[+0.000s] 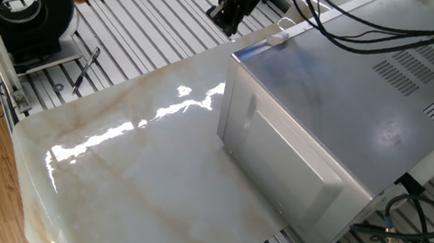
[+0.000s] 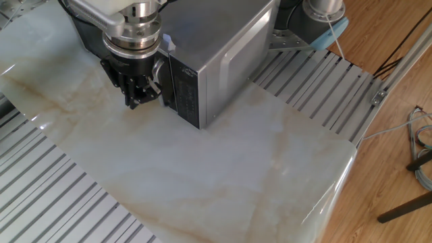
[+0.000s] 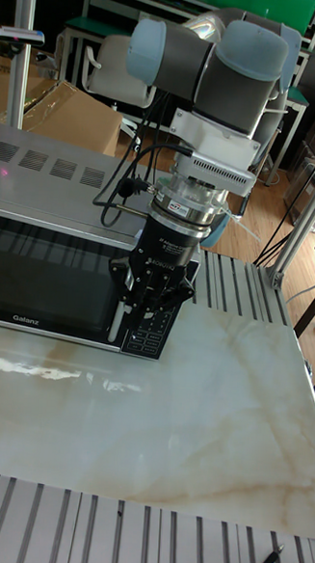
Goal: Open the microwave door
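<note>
End effector just in front of microwave door, w/ fingers together.

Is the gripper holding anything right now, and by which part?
No: the gripper hangs at the dark-faced microwave door, but its fingers grasp nothing.

The gripper hides part of the microwave's control panel. The microwave door is cut off at the tall view's left edge.
</note>
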`<state>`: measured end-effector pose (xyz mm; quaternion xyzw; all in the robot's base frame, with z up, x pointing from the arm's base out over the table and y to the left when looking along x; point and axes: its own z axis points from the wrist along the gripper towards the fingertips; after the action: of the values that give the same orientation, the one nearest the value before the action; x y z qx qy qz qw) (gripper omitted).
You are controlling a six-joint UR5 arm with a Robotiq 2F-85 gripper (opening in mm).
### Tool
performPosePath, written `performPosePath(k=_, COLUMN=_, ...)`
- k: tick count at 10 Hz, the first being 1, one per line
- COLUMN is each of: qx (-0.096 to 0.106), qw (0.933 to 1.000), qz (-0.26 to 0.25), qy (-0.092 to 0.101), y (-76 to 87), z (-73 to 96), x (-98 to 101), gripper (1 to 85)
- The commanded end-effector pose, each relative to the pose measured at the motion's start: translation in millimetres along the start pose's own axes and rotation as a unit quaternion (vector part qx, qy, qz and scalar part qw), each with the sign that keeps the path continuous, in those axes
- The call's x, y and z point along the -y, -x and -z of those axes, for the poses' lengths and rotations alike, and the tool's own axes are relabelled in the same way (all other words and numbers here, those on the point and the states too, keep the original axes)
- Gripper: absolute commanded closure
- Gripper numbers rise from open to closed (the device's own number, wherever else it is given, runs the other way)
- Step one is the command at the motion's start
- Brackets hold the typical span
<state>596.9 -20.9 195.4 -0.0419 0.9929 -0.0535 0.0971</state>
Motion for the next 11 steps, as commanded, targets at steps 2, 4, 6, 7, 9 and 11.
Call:
performPosePath(k=2, qx=-0.042, qw=0.9989, qz=-0.006, qy=0.018, y=-14.3, z=11.6, x=-11.7, gripper=68.3)
performPosePath(k=4, qx=-0.057, qw=0.9977, qz=0.024, qy=0.029, y=-18.7, z=15.1, x=-16.2, gripper=69.3)
performPosePath(k=6, qx=-0.079, qw=0.9953, qz=0.029, qy=0.047, y=-30.2, z=16.8, x=-19.0, gripper=69.7)
performPosePath(k=7, qx=-0.083, qw=0.9949, qz=0.044, qy=0.036, y=-32.5, z=15.7, x=-12.8, gripper=69.7)
performPosePath(k=9, qx=-0.078, qw=0.9950, qz=0.051, qy=0.037, y=-28.2, z=16.9, x=-14.7, gripper=69.7)
performPosePath(k=11, qx=-0.052, qw=0.9961, qz=0.045, qy=0.055, y=-15.4, z=16.1, x=-24.8, gripper=69.7)
